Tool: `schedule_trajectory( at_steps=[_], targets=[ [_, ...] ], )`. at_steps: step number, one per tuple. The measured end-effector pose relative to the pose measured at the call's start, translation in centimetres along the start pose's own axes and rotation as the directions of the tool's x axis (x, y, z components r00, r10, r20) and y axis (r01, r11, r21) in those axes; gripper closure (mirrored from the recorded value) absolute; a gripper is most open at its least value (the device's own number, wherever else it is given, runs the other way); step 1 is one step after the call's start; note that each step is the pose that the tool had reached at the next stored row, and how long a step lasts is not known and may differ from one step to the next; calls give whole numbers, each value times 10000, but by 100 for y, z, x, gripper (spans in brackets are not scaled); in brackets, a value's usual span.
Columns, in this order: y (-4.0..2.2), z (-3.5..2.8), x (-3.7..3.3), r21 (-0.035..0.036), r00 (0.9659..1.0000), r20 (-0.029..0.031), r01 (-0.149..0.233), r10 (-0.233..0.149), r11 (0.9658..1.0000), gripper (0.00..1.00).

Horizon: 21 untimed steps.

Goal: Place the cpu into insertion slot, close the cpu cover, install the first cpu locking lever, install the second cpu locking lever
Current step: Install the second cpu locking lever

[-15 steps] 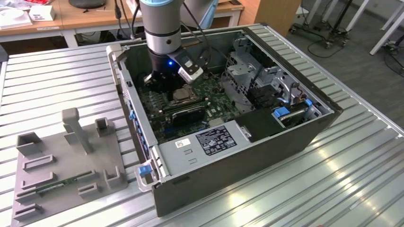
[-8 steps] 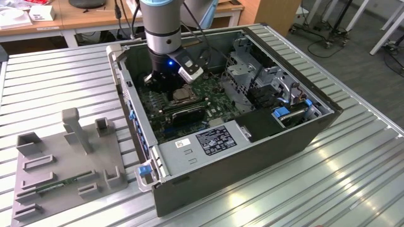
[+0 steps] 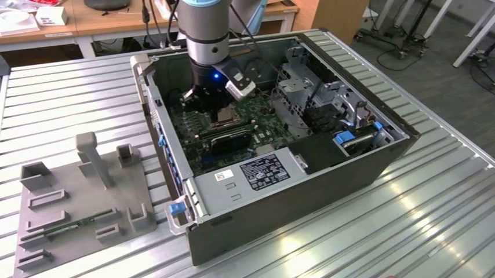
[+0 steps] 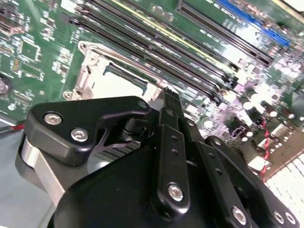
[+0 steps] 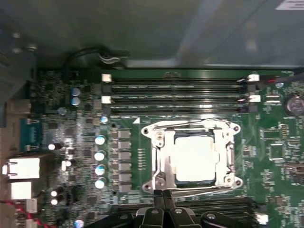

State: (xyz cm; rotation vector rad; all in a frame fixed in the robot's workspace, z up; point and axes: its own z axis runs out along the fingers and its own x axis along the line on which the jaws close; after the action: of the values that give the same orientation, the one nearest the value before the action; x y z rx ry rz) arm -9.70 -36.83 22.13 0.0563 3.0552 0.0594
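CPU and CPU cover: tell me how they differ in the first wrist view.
The cpu is a solid, plain square plate glaring bright; the cpu cover is an open silver frame with a large window cut through it. The cpu sits inside that window, while the cpu cover runs around it, reaching further out over the insertion slot. Both are metallic, square and lie flat on the green board.

Even overhead light fills the exterior view, laying soft bright reflections on the ribbed metal table (image 3: pixel 402 220), while the inside of the computer case (image 3: pixel 309 174) sits in shadow. In the first wrist view, glare bleaches the cpu (image 5: pixel 194 159) almost white and the picture is soft throughout. In the second wrist view, the close black gripper (image 4: pixel 168 102) is fairly sharp.
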Motion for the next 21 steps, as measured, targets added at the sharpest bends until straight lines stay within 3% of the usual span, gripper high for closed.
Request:
schedule_trajectory(
  at_steps=[12,17,21],
  targets=[
    [10,26,-283,0,10000,0,-2,2,10000,89],
    [30,35,-343,1,10000,0,-1,1,10000,89],
    [88,40,-354,2,10000,0,-2,2,10000,89]
  ],
)
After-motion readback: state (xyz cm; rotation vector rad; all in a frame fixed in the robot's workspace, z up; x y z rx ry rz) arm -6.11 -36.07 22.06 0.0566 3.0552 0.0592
